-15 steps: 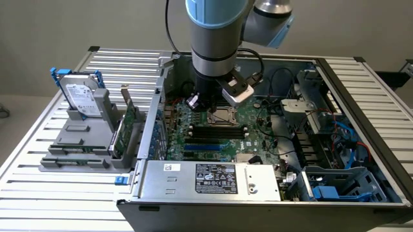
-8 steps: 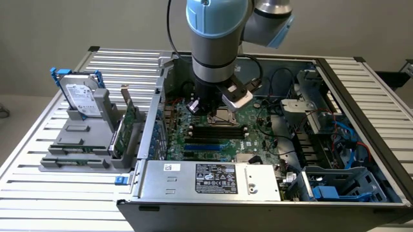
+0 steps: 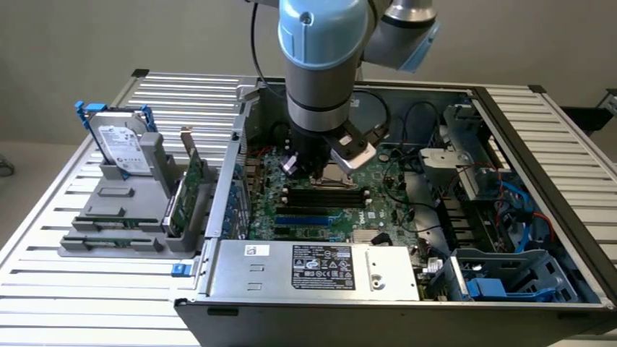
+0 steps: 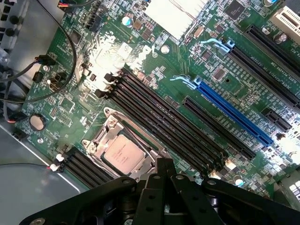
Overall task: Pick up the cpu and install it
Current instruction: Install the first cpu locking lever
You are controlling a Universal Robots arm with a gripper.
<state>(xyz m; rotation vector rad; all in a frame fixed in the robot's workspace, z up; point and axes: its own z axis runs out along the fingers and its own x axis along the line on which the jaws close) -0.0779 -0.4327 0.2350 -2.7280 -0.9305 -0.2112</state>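
Robot arm (image 3: 323, 65): reaches straight down from above into the open computer case (image 3: 540, 181), wrist vertical over the green motherboard (image 3: 386, 206). Gripper (image 4: 165, 171): jaws fully closed, holding nothing, poised just above the socket's edge. Cpu (image 4: 124, 154): silver-topped square chip lying flat in the motherboard socket (image 4: 110, 129), beside the black memory slots (image 4: 164, 124); hard drive (image 3: 123, 148) stands in a grey rack (image 3: 115, 217) on the slatted desk (image 3: 68, 289), outside the case.

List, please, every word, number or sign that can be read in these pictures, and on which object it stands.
Little text can be read with certainty.
Power supply label: print too small.
Hard drive label: too small.
cpu: faint print, unreadable.
Motherboard: white "DELL" logo; other markings too blurred.
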